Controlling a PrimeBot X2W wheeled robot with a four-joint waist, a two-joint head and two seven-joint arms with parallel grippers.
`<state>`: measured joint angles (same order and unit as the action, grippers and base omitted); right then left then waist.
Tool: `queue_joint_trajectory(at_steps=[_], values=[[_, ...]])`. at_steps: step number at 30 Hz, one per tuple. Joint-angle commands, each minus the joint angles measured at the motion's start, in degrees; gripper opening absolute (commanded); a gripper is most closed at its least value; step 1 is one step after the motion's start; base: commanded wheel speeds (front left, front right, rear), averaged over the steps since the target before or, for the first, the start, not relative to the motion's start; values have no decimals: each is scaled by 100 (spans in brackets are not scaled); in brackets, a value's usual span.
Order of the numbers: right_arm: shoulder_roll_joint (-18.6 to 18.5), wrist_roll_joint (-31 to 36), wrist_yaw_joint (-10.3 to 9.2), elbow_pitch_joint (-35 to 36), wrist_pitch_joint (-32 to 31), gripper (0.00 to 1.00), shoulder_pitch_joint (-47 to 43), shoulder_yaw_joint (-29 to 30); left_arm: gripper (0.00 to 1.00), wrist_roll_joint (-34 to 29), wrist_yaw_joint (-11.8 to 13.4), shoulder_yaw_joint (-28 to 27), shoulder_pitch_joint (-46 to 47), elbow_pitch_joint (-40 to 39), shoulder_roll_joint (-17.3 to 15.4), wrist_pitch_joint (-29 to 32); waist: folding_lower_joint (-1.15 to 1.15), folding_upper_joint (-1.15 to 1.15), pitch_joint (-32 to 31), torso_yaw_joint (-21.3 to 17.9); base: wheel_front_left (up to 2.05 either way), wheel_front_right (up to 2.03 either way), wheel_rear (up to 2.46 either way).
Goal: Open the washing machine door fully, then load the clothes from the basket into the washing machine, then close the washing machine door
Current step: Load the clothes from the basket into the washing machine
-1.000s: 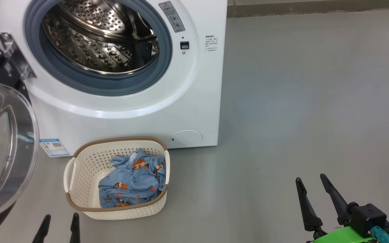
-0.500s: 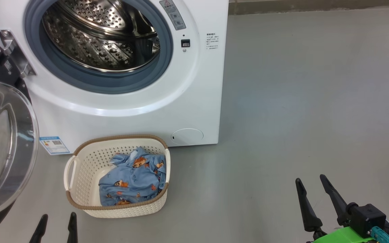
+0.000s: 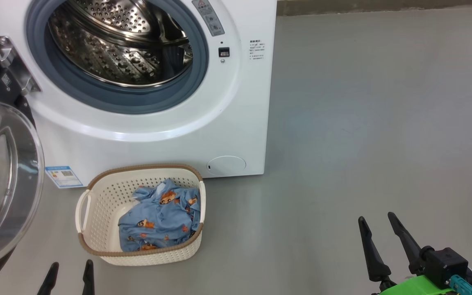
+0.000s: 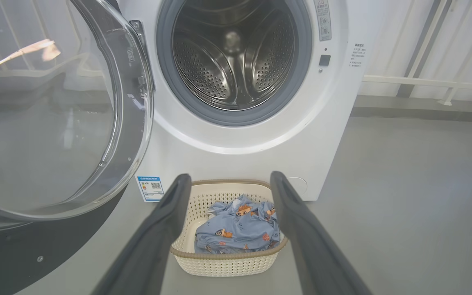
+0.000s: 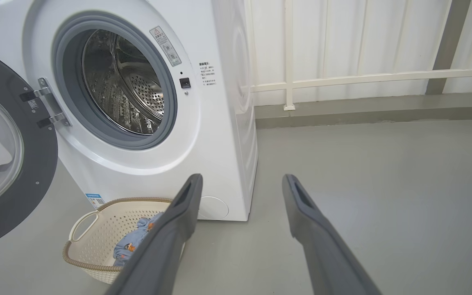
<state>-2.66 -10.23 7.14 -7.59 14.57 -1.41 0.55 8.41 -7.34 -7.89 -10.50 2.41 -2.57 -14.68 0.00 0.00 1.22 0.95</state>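
The white washing machine [image 3: 236, 102] stands with its steel drum [image 3: 117, 45] exposed. The washing machine door [image 3: 2, 184] hangs swung out to the left, glass bowl facing me. On the floor in front sits the cream basket [image 3: 96, 213] holding the blue printed clothes [image 3: 160, 221]. My left gripper [image 3: 71, 265] is open just short of the basket's near left corner. In the left wrist view its open gripper [image 4: 230, 177] frames the basket [image 4: 223, 262] and clothes [image 4: 238, 229]. My right gripper [image 3: 376, 217] is open and empty, well to the right over bare floor.
Grey floor [image 3: 363, 123] stretches open to the right of the machine. A white panelled wall with a rail [image 5: 363, 78] runs behind. A blue label sticker [image 3: 64, 176] marks the machine's lower left front. The open door [image 5: 35, 172] takes up the space left of the basket [image 5: 92, 233].
The whole head picture has shifted slightly, so the camera has moved. Machine, door, basket and clothes keep their places, and both grippers stay open.
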Motion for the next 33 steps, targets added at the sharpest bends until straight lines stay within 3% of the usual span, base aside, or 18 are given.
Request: queue_joint_trajectory(at_steps=[1, 19, 33], values=[[-21, -32, 35, 119, 43, 100, 174, -160, 100, 37, -14, -202, 290, -98, -32, -32, 0, 0, 5, -1, 105, -105, 0], [-21, -80, 35, 125, 43, 100, 203, -143, 100, 200, -14, -277, 442, -152, -32, -32, 0, 0, 114, 5, 173, -173, 0], [-21, -116, 35, 70, 43, 100, 208, -178, 100, 186, -14, -295, 476, -45, -32, -32, 0, 0, 154, 20, 35, -35, 0]])
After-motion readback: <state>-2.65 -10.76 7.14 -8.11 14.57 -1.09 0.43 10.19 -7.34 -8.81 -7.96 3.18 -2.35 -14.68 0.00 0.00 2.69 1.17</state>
